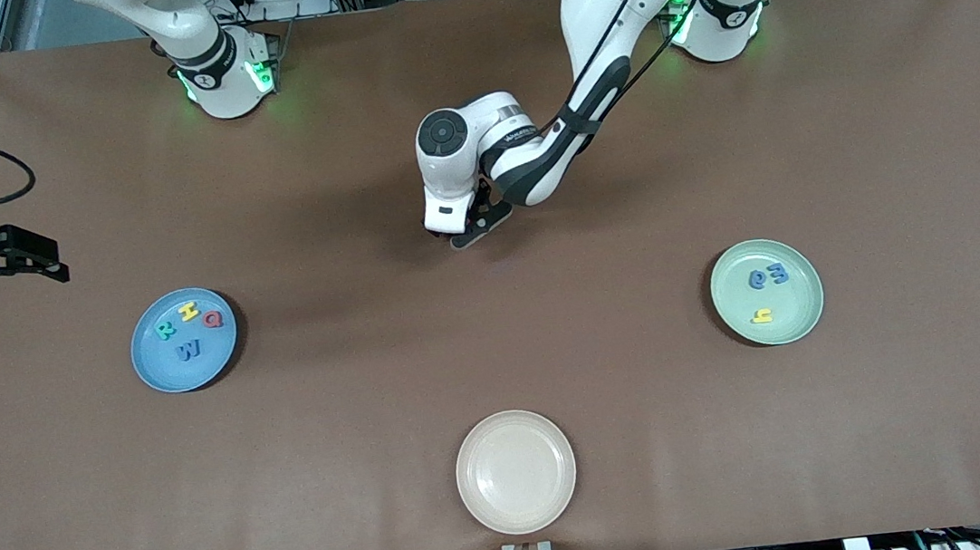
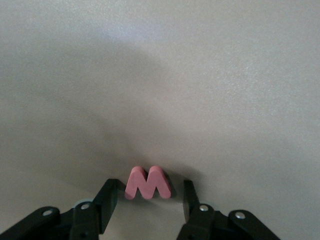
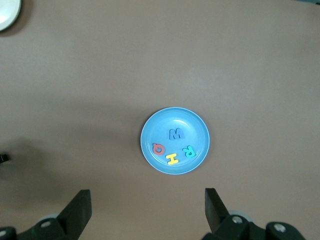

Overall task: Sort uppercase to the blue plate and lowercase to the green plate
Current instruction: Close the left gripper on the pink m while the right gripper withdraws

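L gripper (image 1: 478, 226) going for the last lowercase letter, the pink w (image 2: 148, 183), mid-table.

L gripper is sitting low on the table (image 1: 894, 132) w/ its fingers (image 2: 107, 200) straddling the pink w, still spread, gaps showing either side, so not pinching yet. The w is lying flat on bare table, roughly between the plates, farther from the front cam than the cream plate (image 1: 515, 471). Looks like light, squashy foam, prob thin; I'd pinch across its outer strokes, gently, or it may bend or skid. Blue plate (image 1: 184, 340) is holding R, I, Q, W; green plate (image 1: 766, 291) is holding three small letters. R gripper (image 3: 147, 212) is waiting, spread wide, up over the blue plate.
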{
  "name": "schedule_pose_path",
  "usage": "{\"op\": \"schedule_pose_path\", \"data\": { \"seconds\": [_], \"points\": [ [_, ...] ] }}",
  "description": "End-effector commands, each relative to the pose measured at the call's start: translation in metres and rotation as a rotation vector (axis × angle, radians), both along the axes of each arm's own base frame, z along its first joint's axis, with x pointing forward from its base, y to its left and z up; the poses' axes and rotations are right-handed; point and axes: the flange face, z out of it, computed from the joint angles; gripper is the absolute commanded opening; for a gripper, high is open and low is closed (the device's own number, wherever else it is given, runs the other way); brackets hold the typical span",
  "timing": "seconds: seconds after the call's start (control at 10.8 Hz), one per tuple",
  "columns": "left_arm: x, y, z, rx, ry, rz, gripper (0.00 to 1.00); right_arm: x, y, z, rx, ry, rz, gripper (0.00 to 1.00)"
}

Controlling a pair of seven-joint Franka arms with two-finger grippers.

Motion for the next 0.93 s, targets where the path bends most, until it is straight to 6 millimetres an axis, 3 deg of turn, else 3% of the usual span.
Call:
{"op": "schedule_pose_path", "data": {
  "seconds": [0.0,0.28,0.56,0.84],
  "points": [
    [0.001,0.003,0.003,0.010,-0.029,0.012,0.32,-0.003,0.003,0.010,-0.017,0.008,-0.027,1.00],
    [0.010,0.004,0.016,-0.001,-0.053,0.009,0.00,-0.004,0.008,0.011,-0.032,0.008,-0.059,1.00],
    [0.047,0.020,0.059,-0.024,-0.120,0.031,0.00,-0.008,0.005,0.012,-0.051,0.030,-0.076,1.00],
    [0.102,0.062,0.114,-0.023,-0.193,0.000,0.00,-0.008,0.008,0.009,-0.051,0.040,-0.074,1.00]
  ]
}}
